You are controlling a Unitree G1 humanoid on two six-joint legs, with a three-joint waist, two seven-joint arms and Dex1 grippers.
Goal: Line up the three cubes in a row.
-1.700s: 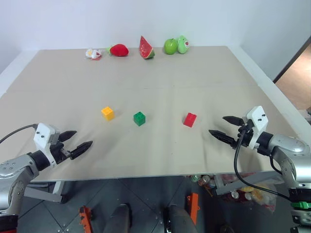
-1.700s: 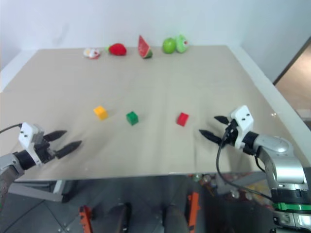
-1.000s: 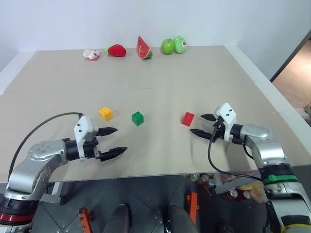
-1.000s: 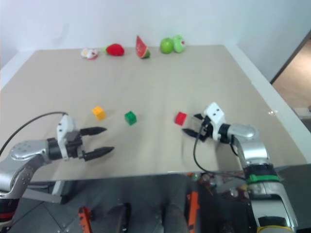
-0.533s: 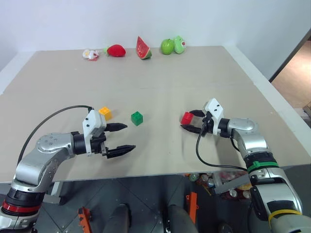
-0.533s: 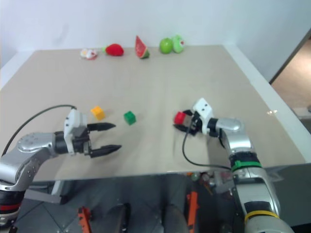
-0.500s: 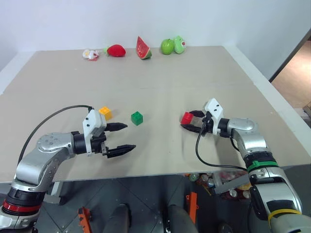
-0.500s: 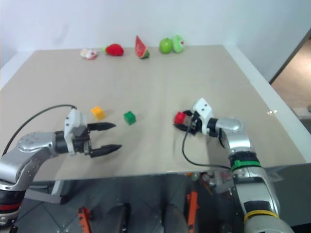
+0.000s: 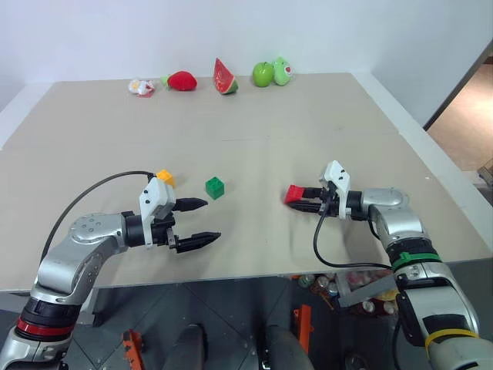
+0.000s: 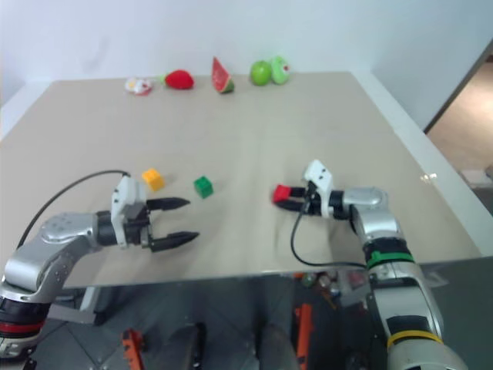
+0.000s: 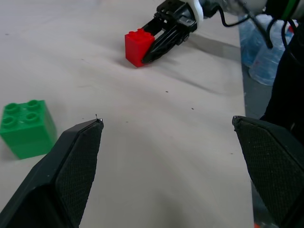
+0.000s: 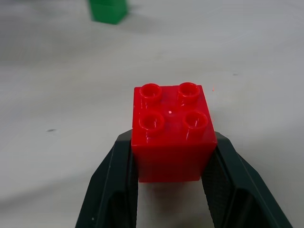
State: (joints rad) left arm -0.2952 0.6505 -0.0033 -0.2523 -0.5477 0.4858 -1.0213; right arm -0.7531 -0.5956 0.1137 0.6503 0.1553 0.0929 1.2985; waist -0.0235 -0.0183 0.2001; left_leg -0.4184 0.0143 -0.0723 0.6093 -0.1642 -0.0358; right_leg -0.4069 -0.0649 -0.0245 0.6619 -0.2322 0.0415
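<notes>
The red cube (image 12: 172, 130) sits studs up between the fingers of my right gripper (image 9: 299, 197), which is shut on it low over the table, right of centre. Whether it touches the tabletop I cannot tell. The green cube (image 9: 214, 187) stands free near the middle. The yellow-orange cube (image 9: 165, 178) lies to its left, partly behind my left gripper's white housing. My left gripper (image 9: 212, 219) hovers open in front of those two cubes, pointing toward the right, with nothing between its fingers. In the left wrist view the green cube (image 11: 26, 128) is close and the red cube (image 11: 139, 46) farther off.
Along the table's far edge lie a small white toy (image 9: 140, 86), a strawberry (image 9: 182, 80), a watermelon slice (image 9: 226, 76) and a green apple (image 9: 264, 74). The table's front edge (image 9: 254, 274) runs just under both arms.
Both arms have reached in from the front edge toward the cubes. The right gripper has swung left around the red cube and shut on it. The left gripper stays open.
</notes>
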